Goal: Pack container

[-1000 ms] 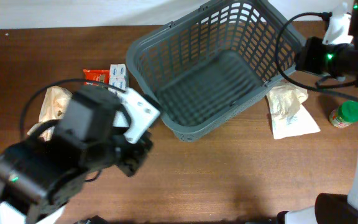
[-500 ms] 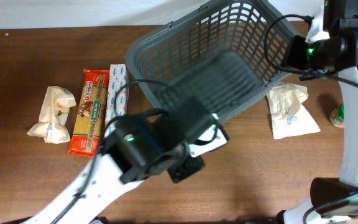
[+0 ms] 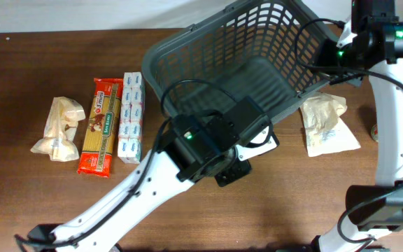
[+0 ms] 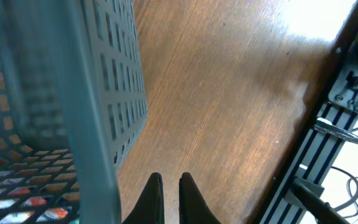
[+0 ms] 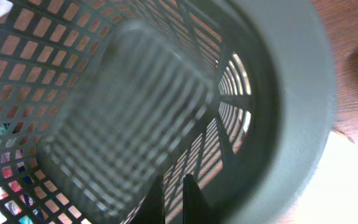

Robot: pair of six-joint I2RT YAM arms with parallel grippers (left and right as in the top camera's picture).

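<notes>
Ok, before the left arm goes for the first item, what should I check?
1. Empty basket: ok, the bottom in view is bare.
2. Free left gripper: ok, fingers close together, nothing held, above bare table beside the basket wall.
3. Free right gripper: ok, nothing between its fingers, pointing into the basket.
4. Uncovered pasta, boxes and left bag: ok.
5. Uncovered right bag: ok, beside the basket.
6. Flat-sitting basket: cannot tell.

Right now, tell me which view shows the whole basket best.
Overhead: the basket shows nearly whole, only part of its near side hidden by the left arm and its right corner by the right. Left wrist catches only some lattice walls and the blurred rim; right wrist sees just rim and inside.
</notes>
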